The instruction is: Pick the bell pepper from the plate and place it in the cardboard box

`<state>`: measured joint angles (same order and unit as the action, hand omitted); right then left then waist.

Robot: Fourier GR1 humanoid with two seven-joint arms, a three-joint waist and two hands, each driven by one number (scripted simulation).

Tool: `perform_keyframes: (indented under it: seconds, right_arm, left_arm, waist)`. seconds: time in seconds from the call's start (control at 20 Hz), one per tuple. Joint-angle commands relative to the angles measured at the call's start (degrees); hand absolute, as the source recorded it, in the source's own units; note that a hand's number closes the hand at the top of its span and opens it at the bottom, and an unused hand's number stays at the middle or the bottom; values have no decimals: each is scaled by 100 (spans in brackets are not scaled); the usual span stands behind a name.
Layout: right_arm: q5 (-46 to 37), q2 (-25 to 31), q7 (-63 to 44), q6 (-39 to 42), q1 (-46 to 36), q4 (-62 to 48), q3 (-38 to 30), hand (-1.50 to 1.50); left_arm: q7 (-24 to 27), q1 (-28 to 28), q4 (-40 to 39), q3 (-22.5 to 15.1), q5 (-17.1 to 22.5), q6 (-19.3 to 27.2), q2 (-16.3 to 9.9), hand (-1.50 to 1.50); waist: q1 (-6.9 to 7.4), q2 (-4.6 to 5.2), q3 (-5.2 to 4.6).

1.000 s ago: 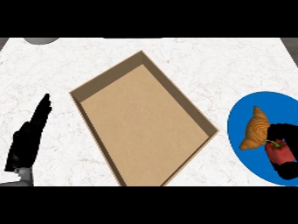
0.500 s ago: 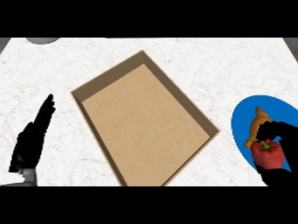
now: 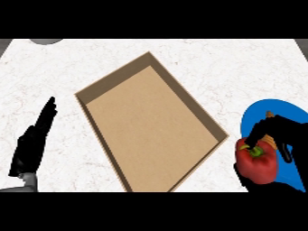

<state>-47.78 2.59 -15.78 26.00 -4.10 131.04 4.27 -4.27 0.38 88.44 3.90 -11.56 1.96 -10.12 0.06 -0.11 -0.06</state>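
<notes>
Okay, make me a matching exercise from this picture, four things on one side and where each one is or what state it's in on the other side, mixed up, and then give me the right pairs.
Things:
1. bell pepper
2. cardboard box
3. plate
4. left hand

Places or states:
A. open and flat on the counter at the view's left
B. blue, at the right edge, partly hidden by the right hand
C. red with a green stem, held in curled fingers
D. in the middle of the counter, nothing inside

Pairs: 1-C, 2-D, 3-B, 4-A
</notes>
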Motion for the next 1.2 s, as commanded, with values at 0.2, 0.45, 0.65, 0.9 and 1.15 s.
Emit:
perform_keyframes:
  seconds: [0.2,0.45,0.65,0.9,1.15]
  right_arm:
    - [217,-254,-1538,-266,-1990,-894,589,150]
    - [93,-257,-2180,-685,-2697,-1739,1188,150]
    - [271,-258,-2676,-1273,-3919,-3238,1263,150]
    - [604,-259,-2658,-1906,-4064,-4211,1796,150]
    - [859,-259,-2639,-2493,-4519,-5421,2169,150]
  left_arm:
    - [-443,-15,438,-175,-134,1,126,0]
    - [-344,-71,286,-46,-115,-12,96,0]
    - [-191,-87,131,-71,-62,-117,103,0]
    - [-188,265,538,-75,-64,-148,94,0]
    - [-187,241,551,19,49,-257,44,0]
  waist:
    - [46,12,5]
    - [41,10,5]
    - [137,33,0]
    - [134,17,4]
    - [133,18,4]
